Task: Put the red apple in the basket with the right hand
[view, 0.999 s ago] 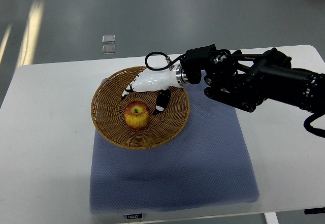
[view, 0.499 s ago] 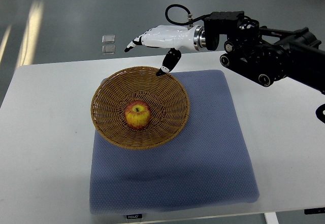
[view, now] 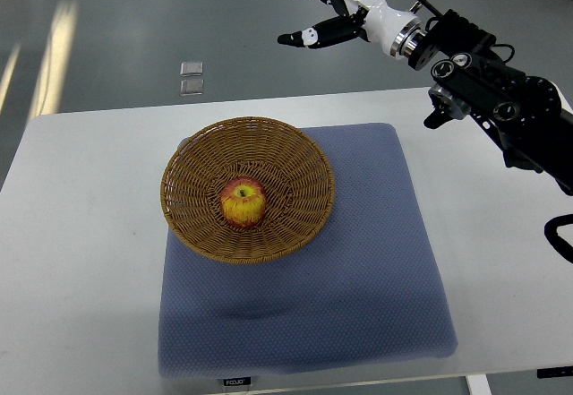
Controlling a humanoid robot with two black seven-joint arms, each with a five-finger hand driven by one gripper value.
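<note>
A red and yellow apple (view: pixel 243 203) lies in the middle of the round wicker basket (view: pixel 188 176), stem side up. My right hand (view: pixel 315 5) is raised high beyond the table's far edge, well away from the basket, with its mostly black fingers (view: pixel 303 37) spread and nothing in them. Its black arm (view: pixel 501 99) comes in from the right edge. The left arm does not show.
The basket stands on a blue-grey mat (view: pixel 358 270) on the white table (view: pixel 81 234). Two small clear squares (view: pixel 191 77) lie on the grey floor behind the table.
The right hand has lifted out of the basket and swung up and back to the right, past the table's far edge. The apple stays in the basket.
</note>
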